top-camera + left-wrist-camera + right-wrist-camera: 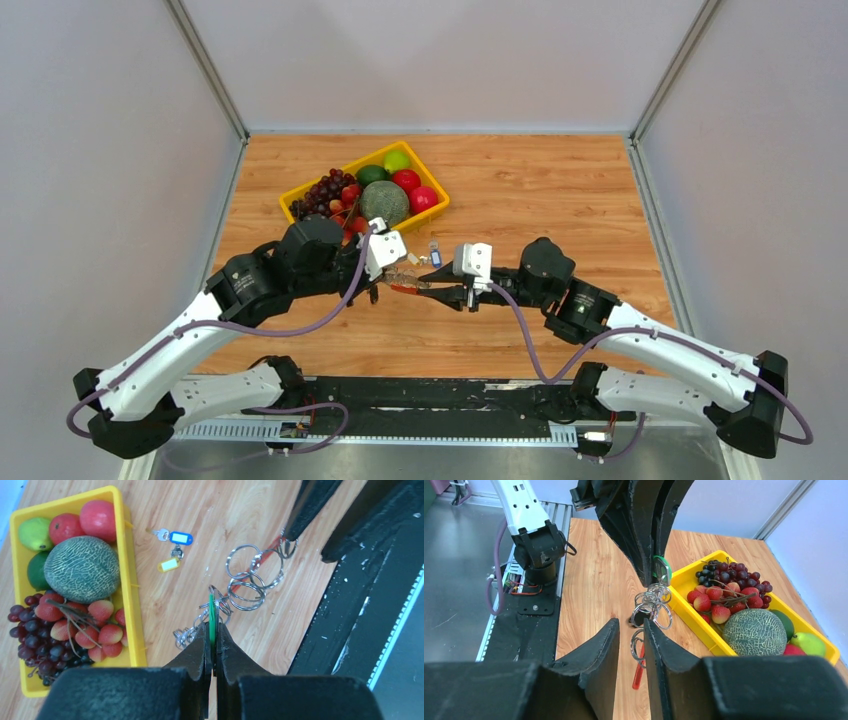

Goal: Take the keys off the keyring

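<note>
Left claw (212, 629), right up against its own camera, was clamped flat on a green tag (211, 611), with no gap at all. From the tag a chain of steel rings (247, 577) ran over to the red keyring (272, 545), all of it hanging off the table (225, 510) between the two arms. Keys (185, 636), as far as I could make out, were the little silver pair with blue and yellow tags lying on the table, but that bit was too small to be sure. Right claw (631, 626) sat narrow, with one ring and the keyring's end in the gap. I couldn't tell if it was actually biting.

What worried me was that the right hold looked marginal. Any pull could let the ring slide out, and the chain would swing down off the tag. Pull too hard instead and the thin tag might slip or twist. All those linked rings could also snag each other, and the tray (127, 580) sat near enough to catch a swinging end.
</note>
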